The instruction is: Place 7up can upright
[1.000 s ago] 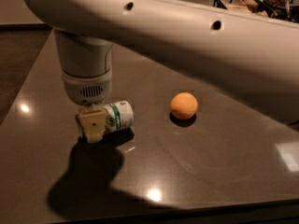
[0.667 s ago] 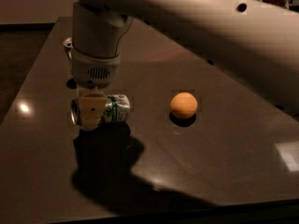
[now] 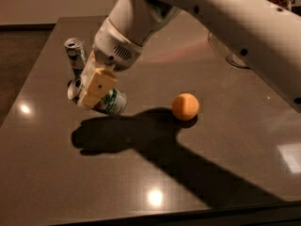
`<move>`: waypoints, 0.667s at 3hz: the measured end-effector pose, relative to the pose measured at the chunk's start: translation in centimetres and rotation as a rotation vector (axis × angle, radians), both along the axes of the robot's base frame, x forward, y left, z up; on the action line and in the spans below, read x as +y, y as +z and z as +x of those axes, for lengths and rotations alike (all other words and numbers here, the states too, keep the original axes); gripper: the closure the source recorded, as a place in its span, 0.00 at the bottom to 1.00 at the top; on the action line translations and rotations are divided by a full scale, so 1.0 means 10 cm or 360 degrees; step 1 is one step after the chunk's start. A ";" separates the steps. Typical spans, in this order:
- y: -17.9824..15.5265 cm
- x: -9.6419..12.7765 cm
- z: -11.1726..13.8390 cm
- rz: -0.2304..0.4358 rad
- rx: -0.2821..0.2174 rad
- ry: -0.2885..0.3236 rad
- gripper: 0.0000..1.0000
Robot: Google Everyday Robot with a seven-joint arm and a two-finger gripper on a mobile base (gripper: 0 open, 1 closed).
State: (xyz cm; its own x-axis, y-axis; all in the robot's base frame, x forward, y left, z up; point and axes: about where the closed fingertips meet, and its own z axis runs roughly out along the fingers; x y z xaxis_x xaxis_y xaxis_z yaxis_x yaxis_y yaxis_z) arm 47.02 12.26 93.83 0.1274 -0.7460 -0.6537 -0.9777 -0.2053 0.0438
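The 7up can (image 3: 111, 102), silver-white with green lettering, is held tilted just above the dark table (image 3: 141, 173), its silver top pointing left. My gripper (image 3: 94, 89) is shut on the 7up can; a cream-coloured finger (image 3: 98, 86) lies across its front. The arm comes down from the upper right over the left half of the table.
A slimmer silver can (image 3: 75, 55) stands upright just behind and left of the gripper. An orange ball (image 3: 185, 106) lies to the right of the held can. A clear glass object (image 3: 230, 55) stands at the back right. The table's left edge is near.
The gripper has lifted the 7up can off the table and tilted it, top end to the left. The arm has swung up and back, uncovering the slim can behind.
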 end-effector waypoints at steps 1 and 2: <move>0.05 -0.07 0.20 0.0253 0.0076 -0.0124 1.00; 0.05 -0.17 0.40 0.0491 0.0130 -0.0284 1.00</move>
